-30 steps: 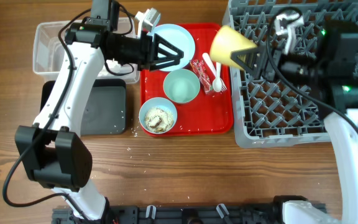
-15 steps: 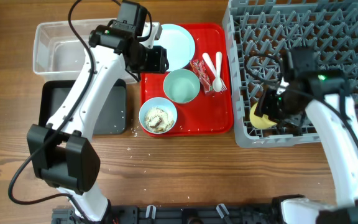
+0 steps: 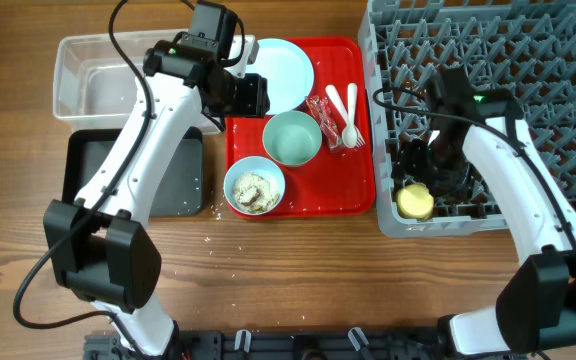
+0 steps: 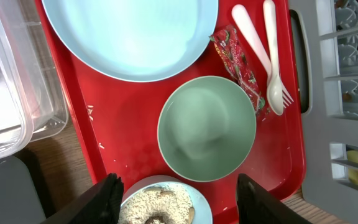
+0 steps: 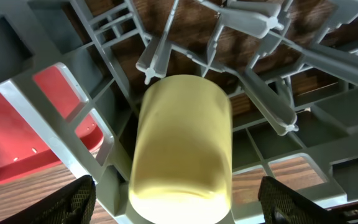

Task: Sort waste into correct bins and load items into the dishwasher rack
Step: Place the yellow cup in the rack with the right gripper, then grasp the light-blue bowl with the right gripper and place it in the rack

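right gripper point(image 5: 178, 194) wide open round yellow cup point(image 5: 182, 143) in rack point(image 3: 558, 120) | left gripper point(image 4: 182, 194) open, empty | lifting crooked could tip cup

A flat red plastic tray point(image 3: 353, 195) holds a pale blue round plate point(image 3: 286, 70) at the back, an empty pale mint bowl point(image 3: 292, 138) before it, a pale blue bowl of rice scraps point(image 3: 254, 188) in front, and a red-and-white wrapper point(image 3: 321, 108) with a white plastic spoon and fork point(image 3: 351, 110) on the right. Left, a clear plastic tub point(image 3: 63, 80) sits behind a shallow black tray point(image 3: 168, 185). Right, a grey plastic grid rack point(image 3: 558, 100) has a small yellow cup point(image 3: 415, 201) in its front left corner.
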Tool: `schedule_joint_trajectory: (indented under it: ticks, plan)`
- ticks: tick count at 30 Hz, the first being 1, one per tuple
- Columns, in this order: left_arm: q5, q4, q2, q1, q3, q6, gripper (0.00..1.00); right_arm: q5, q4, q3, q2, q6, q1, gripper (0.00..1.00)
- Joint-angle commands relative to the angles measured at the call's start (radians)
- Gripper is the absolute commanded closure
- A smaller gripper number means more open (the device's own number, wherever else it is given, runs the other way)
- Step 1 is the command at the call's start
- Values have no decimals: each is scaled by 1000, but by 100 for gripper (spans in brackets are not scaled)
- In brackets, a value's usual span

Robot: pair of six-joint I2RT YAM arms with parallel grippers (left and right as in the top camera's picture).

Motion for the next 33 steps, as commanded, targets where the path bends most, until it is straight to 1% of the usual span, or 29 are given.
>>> schedule_joint_trajectory:
  ticks: [1,5,7,10,12,14,16,17,19,21,23,28,32,33]
  plan:
    - [-10,2,-3,-5,10,2,41,-22,-15,107,-12,-22,3,14]
    - [-10,-13,-4,-5,11,-1,41,-129,-11,217,-34,-90,24,18]
    - [-10,-42,-4,-5,11,-50,42,-160,33,247,-52,-89,61,19]
    - [-10,-86,-4,-5,10,-114,42,-209,131,246,-57,-40,124,20]
    - [-18,-96,-4,-5,10,-160,41,-199,212,237,-38,27,187,25]
    - [-48,-92,-4,-3,10,-201,41,-148,262,234,-2,94,235,28]
    - [-101,-91,-4,-2,10,-243,41,-77,302,233,60,162,280,35]
    - [-115,-89,-4,1,10,-243,41,-56,317,233,89,186,294,37]
    - [-126,-88,-4,11,10,-244,43,-49,349,233,159,215,308,40]
    - [-145,-92,-4,34,10,-270,46,-59,364,233,232,244,309,43]
    - [-152,-94,-4,68,10,-298,48,-85,394,233,297,238,309,45]
    - [-152,-84,-4,135,10,-314,46,-149,449,233,409,227,311,54]
    - [-152,-84,-4,154,10,-314,43,-163,475,233,476,224,313,64]
    - [-152,-84,-4,154,10,-314,43,-166,476,233,485,225,313,71]
